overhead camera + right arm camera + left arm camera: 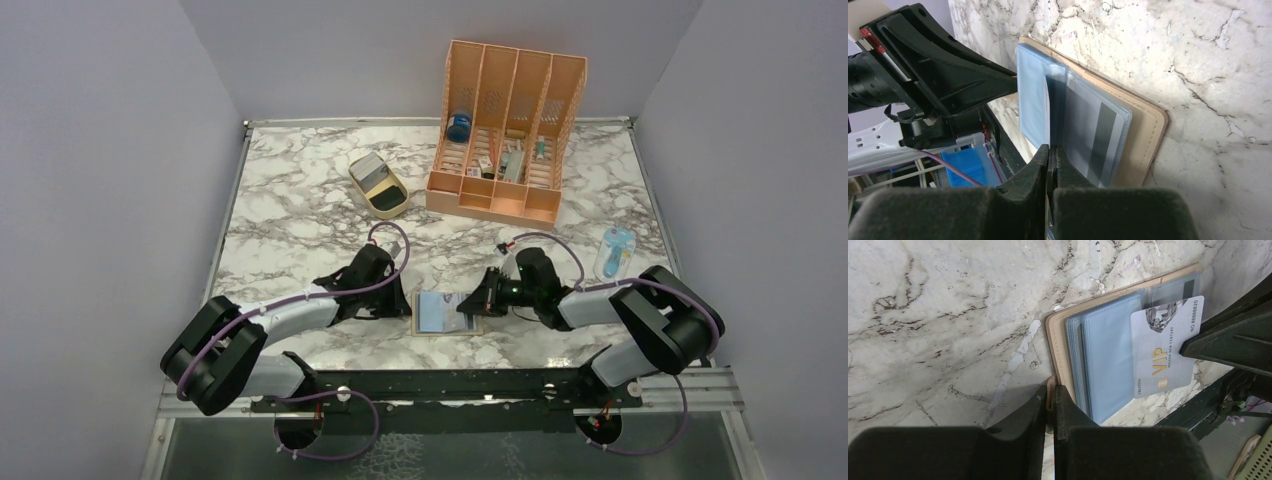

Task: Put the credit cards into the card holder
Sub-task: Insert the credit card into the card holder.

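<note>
Left wrist view: left claw (1052,390) nips the floppy-looking card holder (1108,355) by its rim; opposite, right claw (1049,149) grips the stiff, probably slick credit card (1160,347).

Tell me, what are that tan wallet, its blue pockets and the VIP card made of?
Tan wallet: likely leather or imitation, matte, stitched-looking border. Blue pockets: soft translucent plastic, probably vinyl; a card shows through. VIP card: stiff printed plastic, silver-grey.
</note>
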You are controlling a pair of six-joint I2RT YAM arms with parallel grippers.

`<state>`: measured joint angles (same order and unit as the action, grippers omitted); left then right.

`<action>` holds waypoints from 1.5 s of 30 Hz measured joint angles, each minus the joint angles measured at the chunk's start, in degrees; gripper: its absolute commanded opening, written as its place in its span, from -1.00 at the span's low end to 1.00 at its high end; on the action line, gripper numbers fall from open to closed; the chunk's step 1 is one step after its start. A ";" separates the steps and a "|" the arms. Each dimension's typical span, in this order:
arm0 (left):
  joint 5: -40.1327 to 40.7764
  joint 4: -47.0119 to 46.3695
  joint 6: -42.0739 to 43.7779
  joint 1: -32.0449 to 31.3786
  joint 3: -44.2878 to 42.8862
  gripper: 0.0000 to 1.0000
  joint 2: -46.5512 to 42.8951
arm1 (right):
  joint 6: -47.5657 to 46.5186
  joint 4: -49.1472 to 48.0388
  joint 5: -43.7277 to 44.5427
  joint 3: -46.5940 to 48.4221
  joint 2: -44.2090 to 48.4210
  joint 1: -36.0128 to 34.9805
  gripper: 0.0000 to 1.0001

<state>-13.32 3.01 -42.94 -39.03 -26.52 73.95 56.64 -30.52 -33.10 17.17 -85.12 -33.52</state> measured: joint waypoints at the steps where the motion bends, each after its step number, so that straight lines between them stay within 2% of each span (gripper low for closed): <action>1: 0.13 0.00 -0.04 -0.09 0.00 -0.80 0.00 | 0.00 -0.28 -0.02 0.00 -0.31 0.11 -0.98; 25: 0.96 -3.91 -3.02 -1.62 2.05 -0.80 -0.46 | 0.04 -4.35 1.11 -1.70 -1.42 0.22 -0.98; 45: 0.98 -4.98 -5.31 -1.99 4.17 -0.81 -2.34 | -0.55 -5.05 3.93 -3.34 1.42 0.22 -0.98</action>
<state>-12.34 -1.98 -48.25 -41.01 -22.35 71.61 56.10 -35.57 -29.17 13.82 -83.70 -33.30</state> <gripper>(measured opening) 0.105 0.015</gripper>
